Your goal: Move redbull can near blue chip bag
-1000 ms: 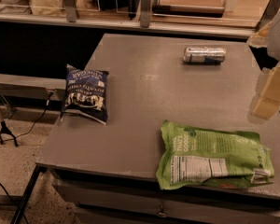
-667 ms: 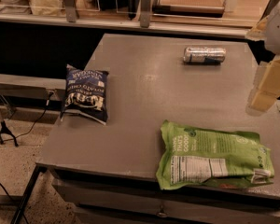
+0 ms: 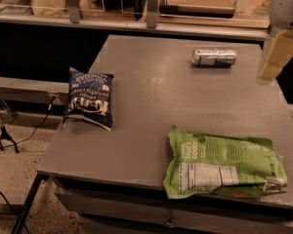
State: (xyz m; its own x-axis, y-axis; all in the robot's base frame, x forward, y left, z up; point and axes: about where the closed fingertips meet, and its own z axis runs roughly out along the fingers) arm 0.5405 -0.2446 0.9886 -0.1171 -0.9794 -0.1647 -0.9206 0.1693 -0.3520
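Note:
The redbull can (image 3: pixel 214 57) lies on its side at the far right of the grey table (image 3: pixel 156 111). The blue chip bag (image 3: pixel 88 98) lies flat near the table's left edge, far from the can. My gripper (image 3: pixel 275 55) hangs above the table's right edge, cream-coloured under a white wrist. It is to the right of the can, apart from it and holding nothing that I can see.
A large bright green bag (image 3: pixel 222 163) lies at the table's front right. A counter with a glass partition and boxes (image 3: pixel 151 13) runs behind the table. Cables and a stand foot (image 3: pixel 5 135) lie on the floor at the left.
My gripper has risen and moved toward the far side of the table, now level with the can. The can and both bags have not moved.

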